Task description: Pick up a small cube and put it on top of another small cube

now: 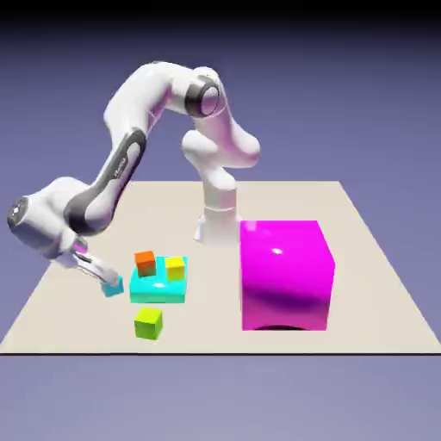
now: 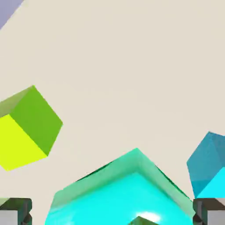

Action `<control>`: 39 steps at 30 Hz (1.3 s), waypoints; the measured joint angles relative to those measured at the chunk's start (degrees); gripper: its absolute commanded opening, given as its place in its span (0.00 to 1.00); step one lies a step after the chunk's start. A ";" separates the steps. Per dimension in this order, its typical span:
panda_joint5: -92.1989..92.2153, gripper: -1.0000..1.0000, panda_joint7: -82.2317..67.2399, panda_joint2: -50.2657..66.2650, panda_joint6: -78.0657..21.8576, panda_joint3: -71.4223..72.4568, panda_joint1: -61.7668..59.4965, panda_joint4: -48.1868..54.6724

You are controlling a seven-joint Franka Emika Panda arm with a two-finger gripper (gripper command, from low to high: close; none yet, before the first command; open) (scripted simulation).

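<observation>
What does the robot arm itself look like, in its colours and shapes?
The arm is glossy white, built of rounded tubular links, with dark grey bands and caps at the joints. It rises from a white base column. The jaws end in small grey finger tips. No cables show, but there is small lettering on the forearm's dark band.

Tiny cyan cube, orange cube, yellow cube, lime-green cube, magenta block.
</observation>
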 measured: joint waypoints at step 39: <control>24.08 0.00 17.90 28.29 -39.20 -5.39 -2.15 33.15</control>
